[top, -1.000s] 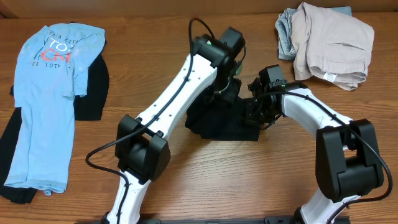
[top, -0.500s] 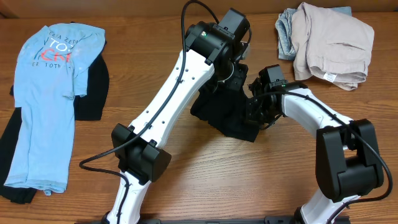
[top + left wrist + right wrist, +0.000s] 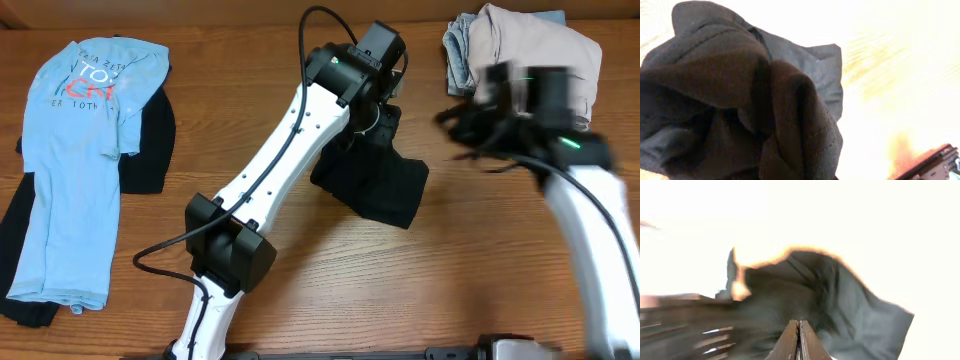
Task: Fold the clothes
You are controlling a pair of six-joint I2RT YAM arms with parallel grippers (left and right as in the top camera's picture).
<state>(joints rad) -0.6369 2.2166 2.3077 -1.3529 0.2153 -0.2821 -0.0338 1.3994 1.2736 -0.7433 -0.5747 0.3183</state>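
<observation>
The black T-shirt (image 3: 378,188) is bunched up at the table's middle, its top edge lifted. My left gripper (image 3: 378,118) is shut on that top edge. In the left wrist view the black T-shirt (image 3: 740,100) fills much of the frame and hides the jaws. My right gripper (image 3: 799,324) is shut with nothing between its fingers, and the black T-shirt (image 3: 855,305) lies just beyond its tips. Overhead, the right gripper (image 3: 462,126) is a blur, apart from the shirt on its right side. A light blue lettered T-shirt (image 3: 75,150) lies flat at the far left.
Dark garments (image 3: 148,140) lie under the light blue shirt at the left. A pile of beige and denim clothes (image 3: 530,70) sits at the back right, close behind the blurred right arm (image 3: 590,200). The left arm (image 3: 290,160) slants across the middle.
The right arm has swung away from the black T-shirt to the right and is blurred with motion. The left gripper keeps its hold, and the shirt has shifted slightly right.
</observation>
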